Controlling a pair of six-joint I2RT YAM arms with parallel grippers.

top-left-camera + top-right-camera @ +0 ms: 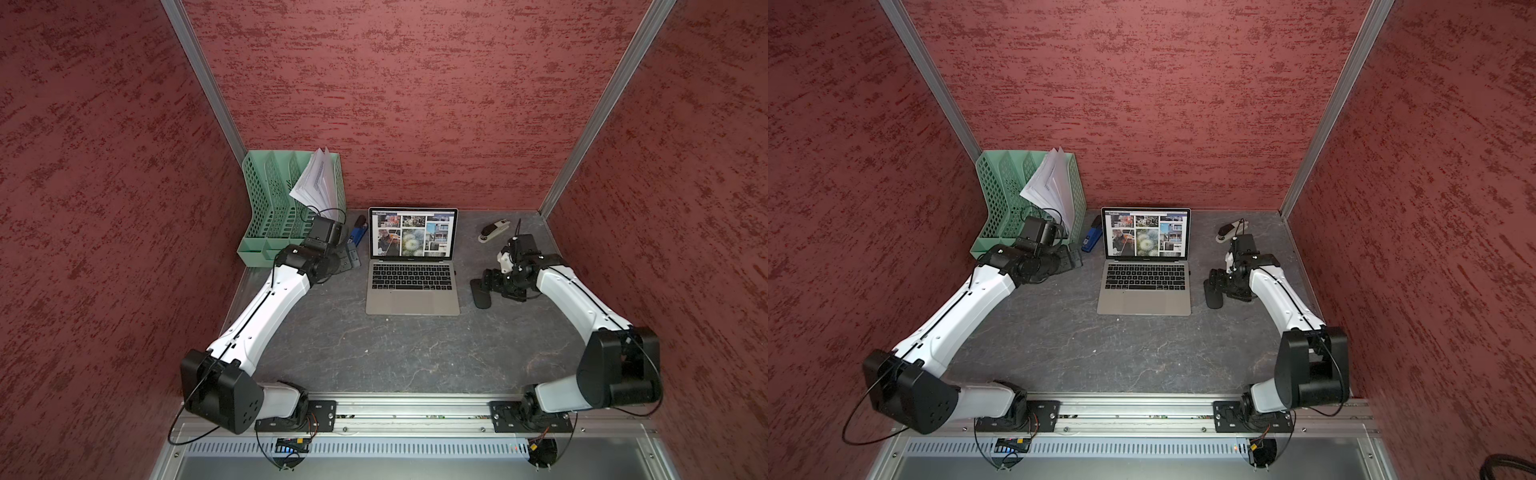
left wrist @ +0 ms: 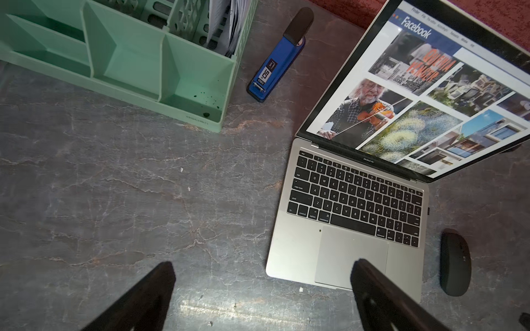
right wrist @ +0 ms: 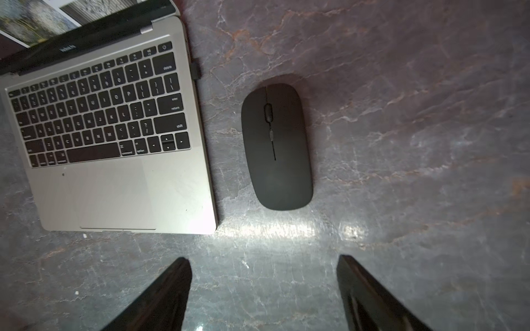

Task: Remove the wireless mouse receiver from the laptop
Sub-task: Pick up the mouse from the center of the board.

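Basically nothing done yet, all of the task is left.

- Receiver [image 3: 196, 68]: plugged into the laptop's [image 3: 183, 195] right edge, toward the hinge end, level with the top key rows. Only a short dark stub sticks out.
- Right gripper [image 3: 263, 261]: jaws wide, empty. It hangs over the table [image 3: 401, 143] on the laptop's right side, near the mouse [image 3: 276, 146]. It touches neither the receiver nor the laptop.
- Left gripper [image 2: 263, 265]: jaws wide, empty. It's on the laptop's left side, near the green organizer [image 2: 114, 57] and the blue stapler [image 2: 272, 68]. One finger overlaps the trackpad in the left wrist view, but both top views put the arm off to the laptop's side. I read that as no contact.
- The mouse lies just beside the laptop's right edge, apart from it. The receiver sits past the mouse's front end, against the laptop.

Remaining, as I judge it:
1. Bring the right gripper to the stub and drop to port height.
2. Narrow the jaws and pinch the stub.
3. Pull straight out sideways, away from the laptop.
4. Set it down.

Risks, my guess:
- The stub gives very little to grip, so a slip is likely.
- The mouse crowds the approach and could get knocked.
- The laptop may slide with the pull, so the left arm may have to brace it.
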